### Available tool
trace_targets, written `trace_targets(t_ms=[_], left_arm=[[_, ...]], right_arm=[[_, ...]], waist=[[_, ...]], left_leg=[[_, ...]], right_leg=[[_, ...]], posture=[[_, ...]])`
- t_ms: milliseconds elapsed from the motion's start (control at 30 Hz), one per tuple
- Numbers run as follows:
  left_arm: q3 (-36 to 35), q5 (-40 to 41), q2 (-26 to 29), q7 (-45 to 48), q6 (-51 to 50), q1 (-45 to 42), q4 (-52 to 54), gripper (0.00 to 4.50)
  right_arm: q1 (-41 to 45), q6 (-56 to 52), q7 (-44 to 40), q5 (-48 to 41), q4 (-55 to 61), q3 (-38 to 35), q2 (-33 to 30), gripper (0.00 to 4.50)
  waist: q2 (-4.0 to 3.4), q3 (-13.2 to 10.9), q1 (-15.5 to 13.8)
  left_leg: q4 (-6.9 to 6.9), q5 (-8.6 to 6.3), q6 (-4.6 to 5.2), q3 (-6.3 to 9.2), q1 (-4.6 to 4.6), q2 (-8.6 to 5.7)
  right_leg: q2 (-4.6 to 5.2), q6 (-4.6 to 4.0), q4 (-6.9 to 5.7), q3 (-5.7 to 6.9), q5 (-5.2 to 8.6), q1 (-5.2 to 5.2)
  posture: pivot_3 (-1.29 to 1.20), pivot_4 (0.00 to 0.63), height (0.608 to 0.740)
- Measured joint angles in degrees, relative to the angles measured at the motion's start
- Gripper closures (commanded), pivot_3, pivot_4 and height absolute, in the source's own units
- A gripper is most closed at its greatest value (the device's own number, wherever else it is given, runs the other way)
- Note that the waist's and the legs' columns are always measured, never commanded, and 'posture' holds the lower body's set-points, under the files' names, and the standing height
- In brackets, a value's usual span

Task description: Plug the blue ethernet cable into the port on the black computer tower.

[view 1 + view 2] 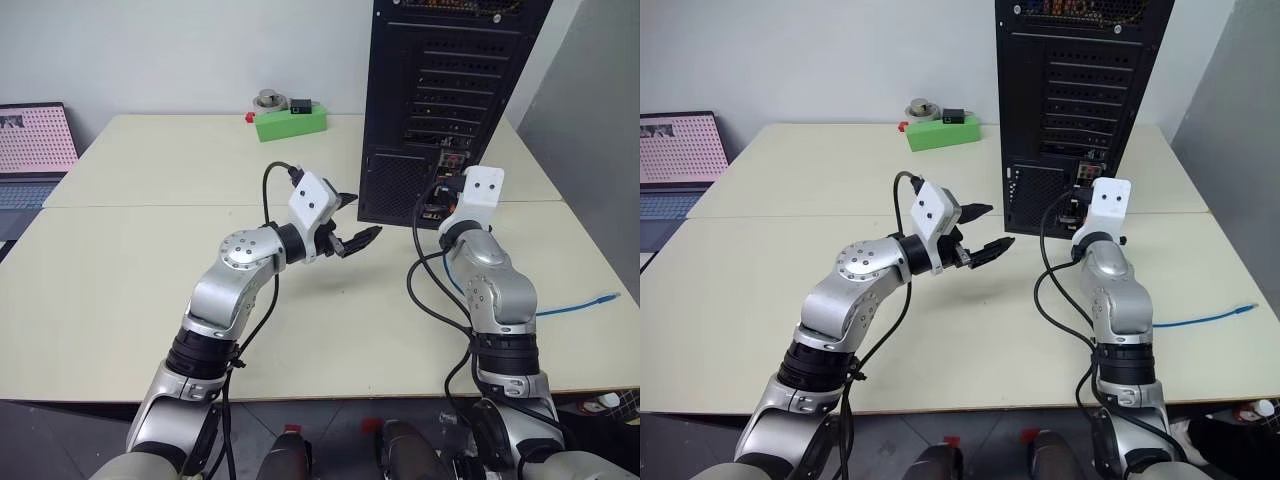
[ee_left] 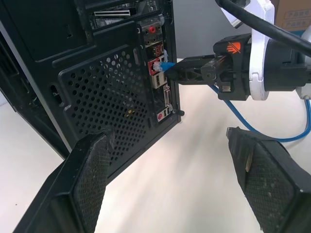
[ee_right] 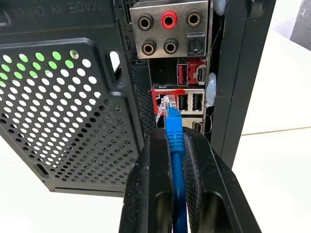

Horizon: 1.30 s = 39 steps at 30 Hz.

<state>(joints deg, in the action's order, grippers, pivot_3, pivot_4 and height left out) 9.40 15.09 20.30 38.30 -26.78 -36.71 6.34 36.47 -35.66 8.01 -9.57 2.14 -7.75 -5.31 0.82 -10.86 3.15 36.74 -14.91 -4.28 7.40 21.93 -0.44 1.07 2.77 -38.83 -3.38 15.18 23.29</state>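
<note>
Right gripper jaws clamped on blue ethernet cable, plug at tower port; misalignment risks jamming. Left gripper jaws apart, idle.

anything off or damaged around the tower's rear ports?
Nothing looks damaged. The right gripper is shut on the thin blue ethernet cable, its clear plug at the red-framed port on the black metal computer tower; whether it is seated can't be told. The left gripper is open, holding nothing.

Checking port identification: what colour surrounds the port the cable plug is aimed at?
Red, around the port on the black computer tower; clearest in the right wrist view.
</note>
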Motion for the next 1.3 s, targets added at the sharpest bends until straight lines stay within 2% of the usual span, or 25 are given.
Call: trace_targets(t_ms=[867, 1300], left_arm=[[0.0, -0.2, 0.0, -0.1, 0.8, 0.0, -0.2, 0.58], [0.0, -0.8, 0.0, -0.2, 0.8, 0.0, -0.2, 0.58]], right_arm=[[1.1, 0.6, -0.5, 1.8, -1.7, 0.3, 0.9, 4.47], [3.5, 0.7, 2.1, 4.1, -4.3, 0.8, 2.7, 4.48]], waist=[[0.0, 0.0, 0.1], [0.0, 0.0, 0.2]], left_leg=[[0.0, 0.0, 0.0, -0.19, -0.04, 0.01], [0.0, 0.01, 0.02, -0.25, -0.04, 0.01]], right_leg=[[-0.02, 0.01, 0.0, -0.19, 0.0, 0.05], [-0.03, 0.01, -0.02, -0.26, 0.0, 0.1]], posture=[[0.0, 0.15, 0.74], [0.0, 0.15, 0.74]])
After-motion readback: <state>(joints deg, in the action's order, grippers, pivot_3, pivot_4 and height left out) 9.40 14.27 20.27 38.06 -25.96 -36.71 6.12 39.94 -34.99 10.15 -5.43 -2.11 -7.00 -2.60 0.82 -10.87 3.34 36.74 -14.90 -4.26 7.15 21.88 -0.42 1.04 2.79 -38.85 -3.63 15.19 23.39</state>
